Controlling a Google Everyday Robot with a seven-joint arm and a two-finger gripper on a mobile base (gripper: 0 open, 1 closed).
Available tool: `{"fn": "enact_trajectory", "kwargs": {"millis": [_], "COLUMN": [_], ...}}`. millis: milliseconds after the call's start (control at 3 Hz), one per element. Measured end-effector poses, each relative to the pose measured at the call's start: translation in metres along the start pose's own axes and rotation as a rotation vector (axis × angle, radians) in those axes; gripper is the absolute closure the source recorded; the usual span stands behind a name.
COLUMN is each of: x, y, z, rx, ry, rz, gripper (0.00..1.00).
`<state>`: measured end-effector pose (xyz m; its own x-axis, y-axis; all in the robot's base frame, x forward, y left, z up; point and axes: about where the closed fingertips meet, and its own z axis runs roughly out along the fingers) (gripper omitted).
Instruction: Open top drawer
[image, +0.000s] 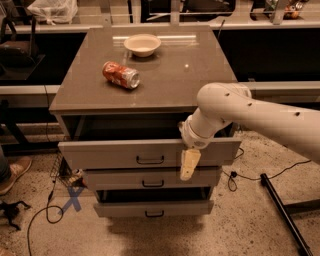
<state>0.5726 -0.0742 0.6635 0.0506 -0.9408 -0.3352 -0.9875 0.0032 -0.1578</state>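
Observation:
The top drawer of the grey cabinet stands pulled out, its dark box open under the cabinet top. Its small black bar handle is at the middle of the front. My gripper hangs from the white arm, pointing down in front of the drawer front. It is just right of the handle and reaches down onto the middle drawer's front. It holds nothing that I can see.
The bottom drawer also sticks out a little. A red can on its side and a bowl sit on the cabinet top. Cables, a blue tape cross and a black pole lie on the floor.

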Motion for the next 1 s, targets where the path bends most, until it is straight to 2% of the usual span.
{"fn": "enact_trajectory", "kwargs": {"millis": [333, 667, 1000], "x": [0.0009, 0.0046, 0.0095], "y": [0.0037, 0.0075, 0.0121], "z": [0.008, 0.01, 0.0132], "rx": [-0.074, -0.112, -0.133], "ry": [0.025, 0.053, 0.09], "rz": [-0.017, -0.021, -0.013], "gripper": [0.0, 0.0, 0.18]}}
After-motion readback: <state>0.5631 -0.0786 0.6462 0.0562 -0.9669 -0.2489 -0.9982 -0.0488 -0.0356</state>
